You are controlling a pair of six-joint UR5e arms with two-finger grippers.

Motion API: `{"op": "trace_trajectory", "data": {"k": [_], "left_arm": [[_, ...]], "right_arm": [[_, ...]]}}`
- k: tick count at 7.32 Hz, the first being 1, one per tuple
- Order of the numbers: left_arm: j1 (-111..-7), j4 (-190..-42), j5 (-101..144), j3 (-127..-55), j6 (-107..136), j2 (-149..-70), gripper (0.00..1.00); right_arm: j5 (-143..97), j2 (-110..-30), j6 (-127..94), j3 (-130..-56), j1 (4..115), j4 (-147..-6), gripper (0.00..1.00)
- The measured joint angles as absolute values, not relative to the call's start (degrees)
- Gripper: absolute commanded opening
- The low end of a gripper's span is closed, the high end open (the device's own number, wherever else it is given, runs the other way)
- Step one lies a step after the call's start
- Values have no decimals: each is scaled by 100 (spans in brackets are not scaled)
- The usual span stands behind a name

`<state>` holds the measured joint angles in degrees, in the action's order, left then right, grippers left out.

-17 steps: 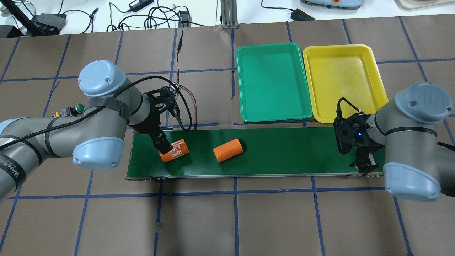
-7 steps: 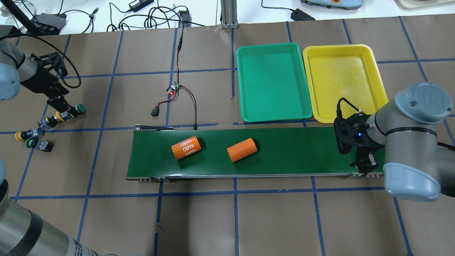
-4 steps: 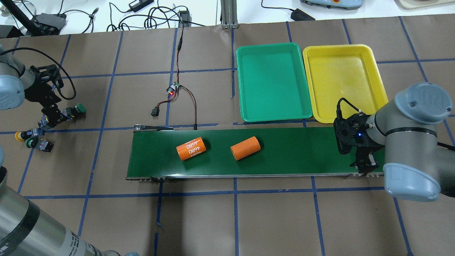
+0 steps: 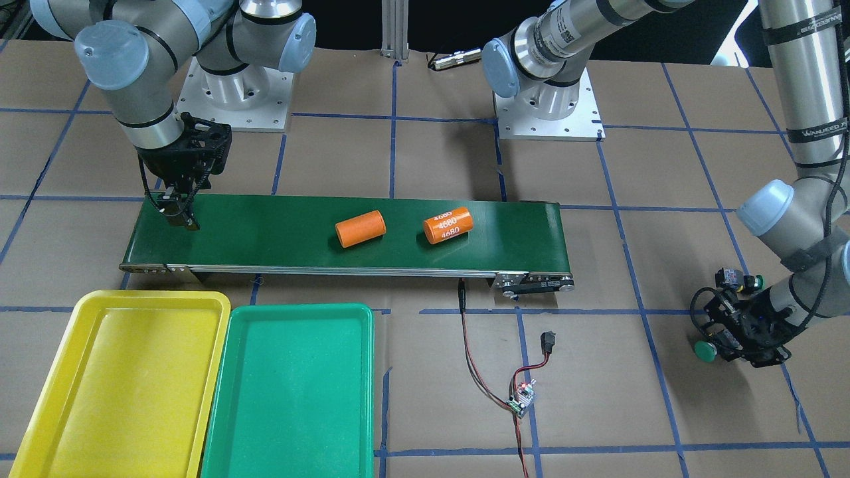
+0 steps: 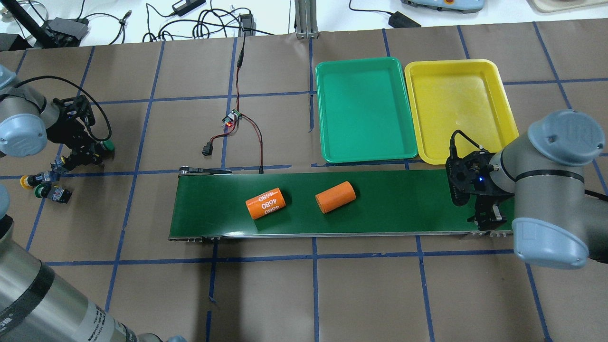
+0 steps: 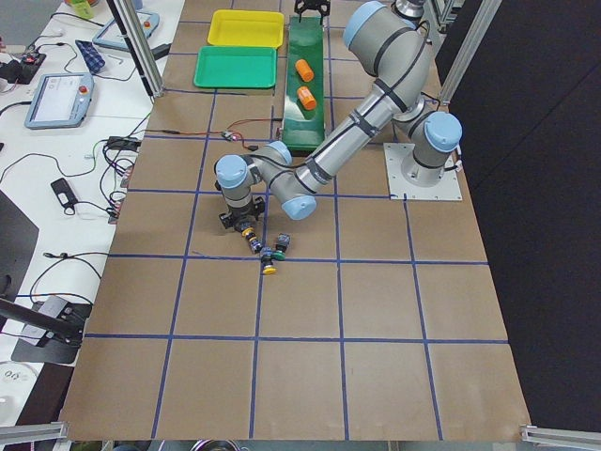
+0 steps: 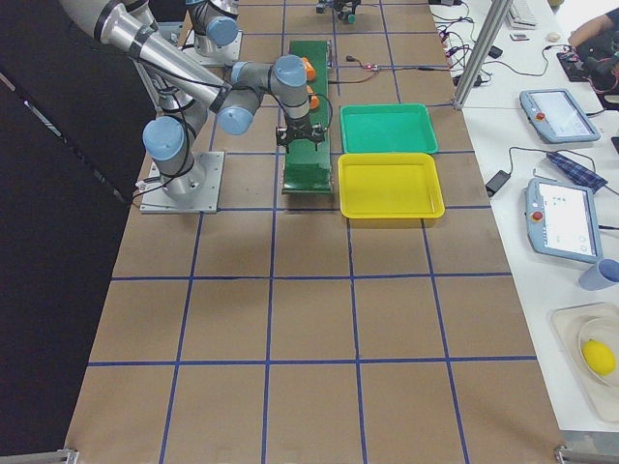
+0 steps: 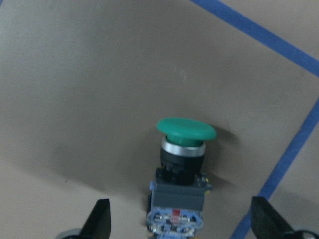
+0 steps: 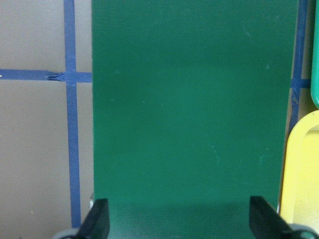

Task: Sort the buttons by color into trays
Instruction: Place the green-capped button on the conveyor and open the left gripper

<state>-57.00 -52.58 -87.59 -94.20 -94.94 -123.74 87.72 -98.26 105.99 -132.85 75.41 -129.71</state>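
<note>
A green-capped button lies on the brown paper far left of the belt, cap away from the wrist; it also shows from overhead and from the front. My left gripper stands open around its contact block, with the fingers apart from it on both sides. A yellow button and a second green button lie close by. The green tray and the yellow tray hold nothing. My right gripper hangs open over the belt's right end.
Two orange cylinders, one marked 4680 and one plain, lie on the dark green conveyor belt. A small circuit board with red and black wires sits beyond the belt's left end. Blue tape lines cross the paper.
My left arm has left the belt and swung out to the buttons, settling over the green one. Both cylinders have ridden rightward along the belt. The right arm has stayed still.
</note>
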Motion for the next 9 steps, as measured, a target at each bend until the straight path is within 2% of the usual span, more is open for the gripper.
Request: {"op": "trace_trajectory", "data": {"k": [2, 6, 9], "left_arm": [[-5844, -5286, -8803, -9567, -9525, -12025, 0], [-6503, -6314, -8821, -10435, -9209, -10293, 0], [-7647, -7129, -8806, -10718, -7854, -9441, 0]], "right_arm": [[8772, -9825, 10600, -13288, 7541, -12967, 100], [8771, -9823, 10600, -13289, 7541, -12964, 100], [8771, -9823, 10600, -13289, 7541, -12964, 100]]}}
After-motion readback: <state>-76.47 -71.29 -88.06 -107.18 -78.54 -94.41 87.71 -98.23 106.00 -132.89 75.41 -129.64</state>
